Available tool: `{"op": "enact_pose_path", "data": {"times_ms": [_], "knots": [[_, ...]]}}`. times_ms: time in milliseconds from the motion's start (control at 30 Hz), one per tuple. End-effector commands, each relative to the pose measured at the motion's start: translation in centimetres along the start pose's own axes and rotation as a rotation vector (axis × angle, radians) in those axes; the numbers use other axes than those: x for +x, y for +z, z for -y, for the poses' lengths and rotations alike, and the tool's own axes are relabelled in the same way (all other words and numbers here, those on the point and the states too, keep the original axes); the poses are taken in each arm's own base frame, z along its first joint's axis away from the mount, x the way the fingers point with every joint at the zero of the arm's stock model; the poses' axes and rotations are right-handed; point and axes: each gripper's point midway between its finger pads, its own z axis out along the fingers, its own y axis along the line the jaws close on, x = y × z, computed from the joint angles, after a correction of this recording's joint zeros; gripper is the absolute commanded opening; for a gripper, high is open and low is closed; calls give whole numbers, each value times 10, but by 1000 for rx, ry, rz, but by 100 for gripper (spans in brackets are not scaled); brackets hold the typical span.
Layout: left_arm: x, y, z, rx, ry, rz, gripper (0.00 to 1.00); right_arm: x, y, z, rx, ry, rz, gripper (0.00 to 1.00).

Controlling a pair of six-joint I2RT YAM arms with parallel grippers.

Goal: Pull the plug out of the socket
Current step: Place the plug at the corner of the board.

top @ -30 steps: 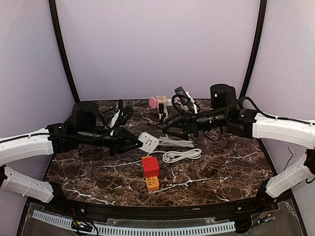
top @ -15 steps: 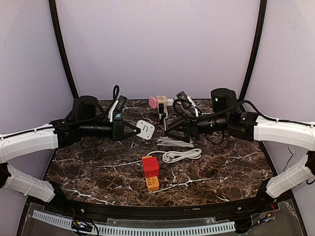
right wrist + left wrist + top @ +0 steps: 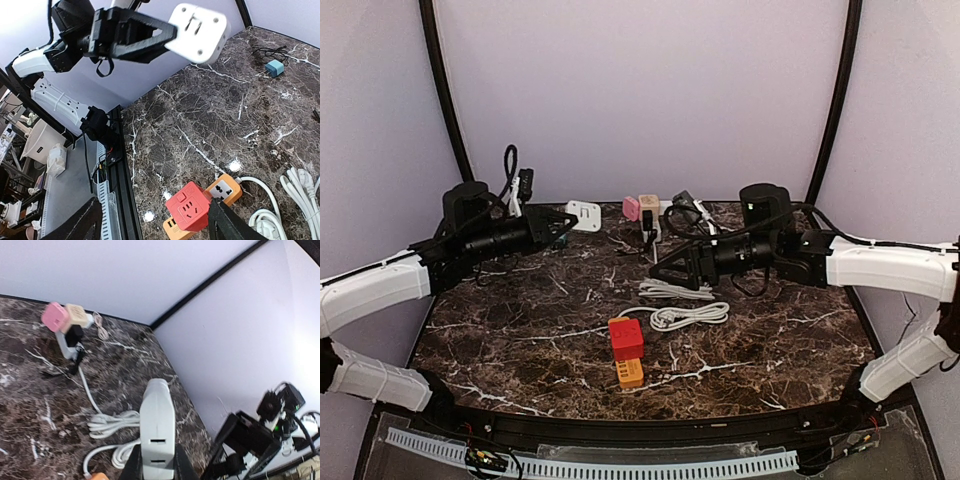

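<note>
My left gripper (image 3: 565, 222) (image 3: 156, 462) is shut on a white plug (image 3: 584, 215) (image 3: 157, 425) and holds it in the air over the back left of the table. In the right wrist view the plug (image 3: 200, 31) shows two bare prongs, clear of any socket. A red cube adapter (image 3: 626, 337) (image 3: 190, 212) sits plugged on an orange socket block (image 3: 631, 373) (image 3: 226, 187) at the front centre. My right gripper (image 3: 655, 275) (image 3: 155, 225) hangs open above the table's middle, with nothing between its fingers.
A coiled white cable (image 3: 690, 316) (image 3: 112, 422) (image 3: 300, 180) lies right of the red cube. Pink and beige cubes (image 3: 640, 206) (image 3: 62, 316) sit on a white strip at the back wall. A small blue charger (image 3: 274, 66) lies at the back left.
My left gripper has carried the white plug up and away from the table's centre to the back left. My right gripper has stayed near the middle and its jaws have narrowed slightly.
</note>
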Motion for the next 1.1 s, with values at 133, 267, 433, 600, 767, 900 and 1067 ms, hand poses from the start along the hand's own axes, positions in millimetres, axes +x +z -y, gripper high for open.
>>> {"op": "enact_pose_path", "data": {"times_ms": [133,267,433,600,767,900,1067], "knots": [[-96,-46,-128,-319,-226,367,1,-3,-11,-3,11,-26,39,72],[-109,-73,-201,-456,-361,477,1,1,-14,-2,21,-33,38,72],[-113,-102,-279,-593,-454,575,1,6,-14,1,26,-38,31,72],[-107,-95,-329,-678,-505,551,1,10,-14,4,35,-40,24,72],[-107,-91,-364,-689,-594,593,1,14,-14,9,51,-35,19,72],[-110,-79,-384,-646,-630,585,1,15,-15,11,61,-35,15,72],[-100,-77,-410,-662,-676,581,1,15,-14,15,72,-33,10,72]]}}
